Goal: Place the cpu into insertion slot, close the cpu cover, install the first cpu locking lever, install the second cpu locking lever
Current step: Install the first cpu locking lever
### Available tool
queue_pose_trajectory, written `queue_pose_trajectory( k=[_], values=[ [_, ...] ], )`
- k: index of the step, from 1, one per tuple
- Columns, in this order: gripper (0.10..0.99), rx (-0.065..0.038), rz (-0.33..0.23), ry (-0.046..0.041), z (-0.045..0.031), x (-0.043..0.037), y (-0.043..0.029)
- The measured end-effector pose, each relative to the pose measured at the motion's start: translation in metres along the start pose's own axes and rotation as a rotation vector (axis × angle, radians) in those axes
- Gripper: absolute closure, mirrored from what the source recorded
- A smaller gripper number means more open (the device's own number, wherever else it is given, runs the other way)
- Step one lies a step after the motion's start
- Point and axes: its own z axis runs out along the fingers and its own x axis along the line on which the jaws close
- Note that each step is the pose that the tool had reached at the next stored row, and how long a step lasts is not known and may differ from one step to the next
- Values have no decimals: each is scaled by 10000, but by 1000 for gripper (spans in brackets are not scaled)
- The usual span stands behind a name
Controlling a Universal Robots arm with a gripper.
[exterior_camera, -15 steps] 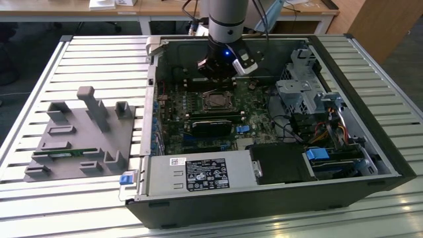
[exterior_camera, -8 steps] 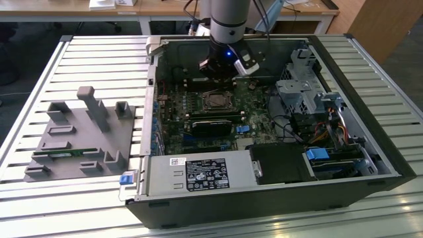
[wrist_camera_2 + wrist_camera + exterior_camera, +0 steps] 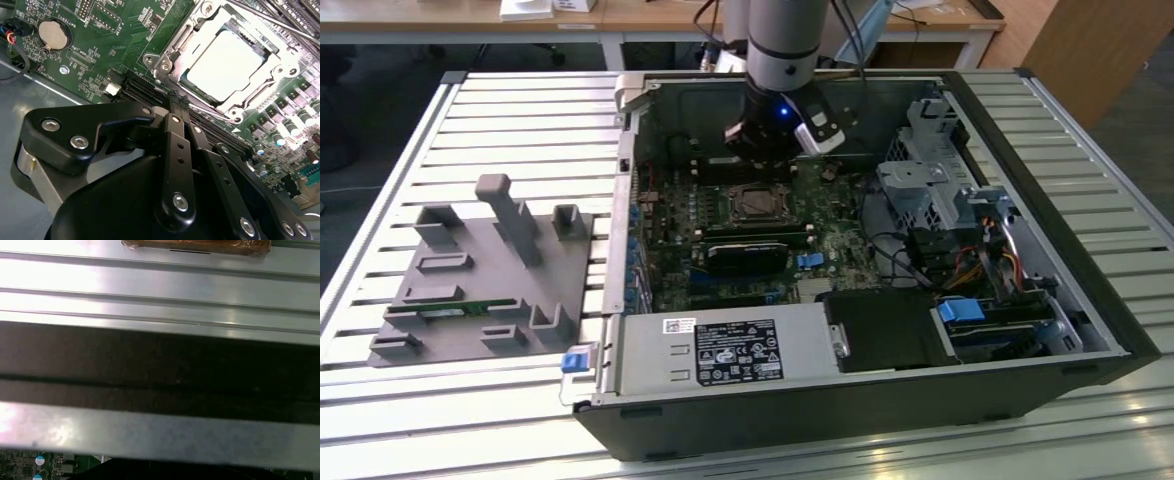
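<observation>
Presently listed: one cpu [image 3: 227, 67], seated in one insertion slot [image 3: 182, 82], cover [image 3: 172, 52] down around it. One gripper [image 3: 178, 102], fingers pressed together, holding nothing, at six o'clock of the slot in the second wrist view.

One cpu [image 3: 227, 62]; one cpu cover [image 3: 172, 47]; one coin battery [image 3: 52, 34]; one grey fixture tray [image 3: 487, 275]; one hand [image 3: 177, 102].

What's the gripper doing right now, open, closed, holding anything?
Gripper: closed, fingers together, holding nothing, poised near the socket where the cpu sits under its cover.
</observation>
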Motion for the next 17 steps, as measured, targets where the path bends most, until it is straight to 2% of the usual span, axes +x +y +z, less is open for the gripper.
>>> queue_pose_trajectory(
  k=[5, 14, 17],
  values=[
    [980, 1, 0, 0, 38, -1, -5],
    [980, 1, 0, 0, 25, -2, -3],
    [980, 84, -1, 5, 27, -1, -3]
  ],
)
